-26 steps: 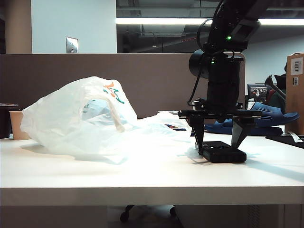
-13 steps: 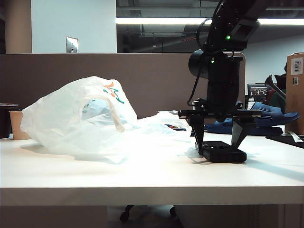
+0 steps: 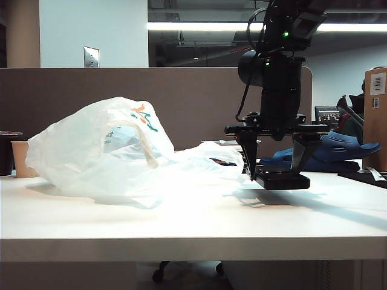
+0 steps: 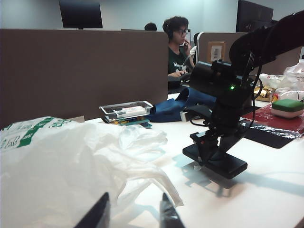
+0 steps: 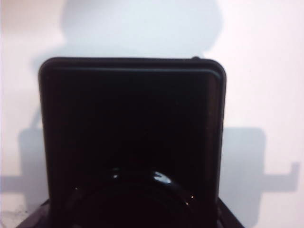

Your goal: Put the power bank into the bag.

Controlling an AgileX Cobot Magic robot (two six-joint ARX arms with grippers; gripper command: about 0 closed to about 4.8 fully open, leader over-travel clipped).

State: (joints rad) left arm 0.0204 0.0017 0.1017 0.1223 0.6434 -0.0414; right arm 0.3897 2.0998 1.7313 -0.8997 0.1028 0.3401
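The power bank (image 3: pixel 281 179), a flat black slab, hangs just above the white table (image 3: pixel 181 223) with its shadow under it. My right gripper (image 3: pixel 275 172) points down from above and is shut on it, one finger on each side. In the right wrist view the power bank (image 5: pixel 130 133) fills most of the picture over the white tabletop. The bag (image 3: pixel 103 151), crinkled translucent white with a green-and-orange logo, lies to the left of it, its loose edge reaching toward the slab. My left gripper (image 4: pixel 135 197) is held well up in front of the bag (image 4: pixel 61 161), its dark tips apart and nothing gripped.
A paper cup (image 3: pixel 23 158) stands at the table's far left. Blue sandals (image 3: pixel 338 148) and a cardboard box (image 3: pixel 376 115) lie behind the right arm. A brown partition (image 3: pixel 181 96) backs the table. A clear plastic box (image 4: pixel 126 110) sits by the partition.
My right gripper has risen a little with the power bank, which rested on the table before and now hangs above it. The bag has not moved.
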